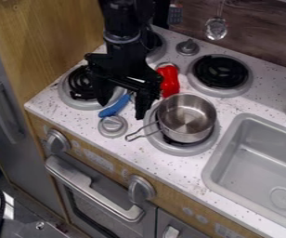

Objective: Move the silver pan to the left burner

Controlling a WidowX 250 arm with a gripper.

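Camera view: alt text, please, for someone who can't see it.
A silver pan sits on the front right toy burner, its handle pointing left. The open black gripper hangs left of it near a blue object; a red object lies behind, and a sink is at right.

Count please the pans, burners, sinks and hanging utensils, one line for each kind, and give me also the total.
Pan: 1
Burners: 4 (near left, far left, near right, far right)
Sink: 1
Hanging utensils: 2 (spatula, round-headed tool)
Total: 8
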